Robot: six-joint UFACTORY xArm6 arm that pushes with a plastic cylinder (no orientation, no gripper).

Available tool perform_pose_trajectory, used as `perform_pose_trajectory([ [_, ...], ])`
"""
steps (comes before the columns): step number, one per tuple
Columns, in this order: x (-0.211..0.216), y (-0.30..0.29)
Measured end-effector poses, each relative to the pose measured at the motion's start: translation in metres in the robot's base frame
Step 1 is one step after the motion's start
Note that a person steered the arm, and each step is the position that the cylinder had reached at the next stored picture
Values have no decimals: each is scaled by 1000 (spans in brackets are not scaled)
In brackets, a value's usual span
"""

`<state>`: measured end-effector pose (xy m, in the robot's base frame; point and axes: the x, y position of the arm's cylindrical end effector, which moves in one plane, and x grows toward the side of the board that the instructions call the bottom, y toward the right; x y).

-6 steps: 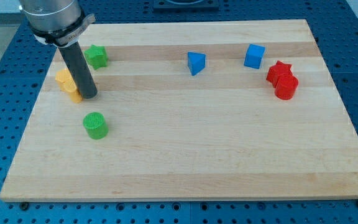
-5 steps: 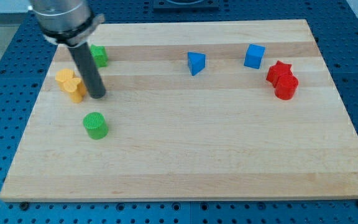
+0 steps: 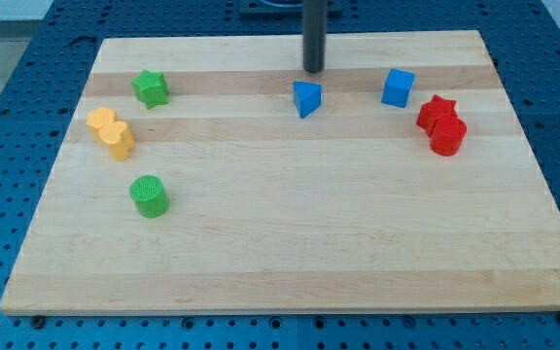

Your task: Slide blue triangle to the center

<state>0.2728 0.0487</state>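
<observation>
The blue triangle [image 3: 306,98] lies on the wooden board [image 3: 290,233], in its upper middle. My tip [image 3: 314,69] stands just above the triangle toward the view's top, a short gap away and slightly to its right. The dark rod rises from there out of the view's top edge.
A blue cube [image 3: 398,87] sits right of the triangle. A red star [image 3: 437,109] and a red cylinder [image 3: 447,135] touch at the right. A green star [image 3: 150,87], two yellow blocks [image 3: 110,132] and a green cylinder [image 3: 150,194] are at the left.
My tip has moved from beside the yellow blocks at the left across to the right and up, to just above the blue triangle. No block has moved.
</observation>
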Motion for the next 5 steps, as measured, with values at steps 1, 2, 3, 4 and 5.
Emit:
perform_pose_trajectory([
  [1, 15, 23],
  [2, 35, 20],
  [3, 60, -6],
  [4, 76, -25],
  [5, 71, -39],
])
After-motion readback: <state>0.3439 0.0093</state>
